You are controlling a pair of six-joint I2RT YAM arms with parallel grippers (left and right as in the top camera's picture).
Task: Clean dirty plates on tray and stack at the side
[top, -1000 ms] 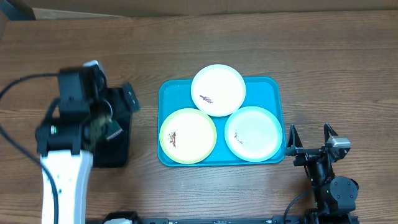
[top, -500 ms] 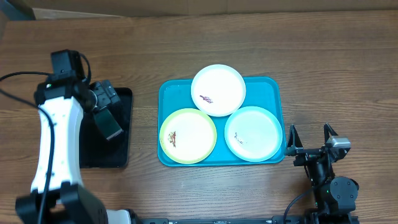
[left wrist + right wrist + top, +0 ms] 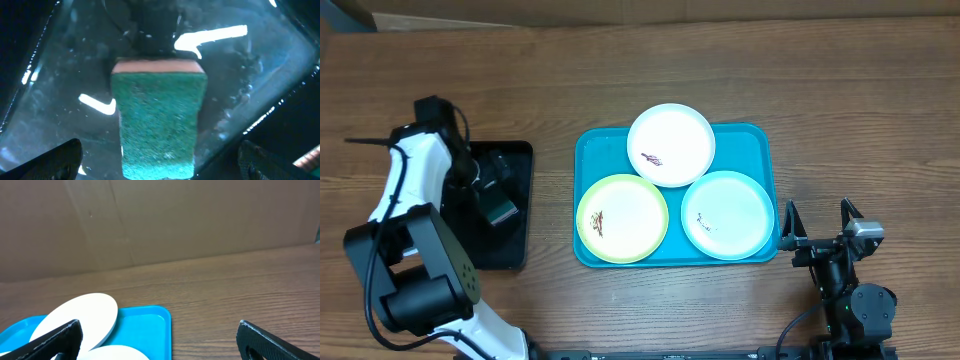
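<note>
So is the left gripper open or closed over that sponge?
Open: the left gripper has its fingers wide apart, the sponge lying free between them.

Green sponge (image 3: 157,125), black tray (image 3: 510,250), turquoise tray (image 3: 600,145)

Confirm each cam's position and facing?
Overhead: above the table, looking straight down: blue tray, three plates, black tray, left arm, right arm.
Left wrist: over the black tray, looking down at a green sponge; own fingers at bottom corners.
Right wrist: low, facing level past the blue tray and white plate toward cardboard; own fingers at bottom corners.
Shared: overhead and right wrist both show the white plate.
</note>
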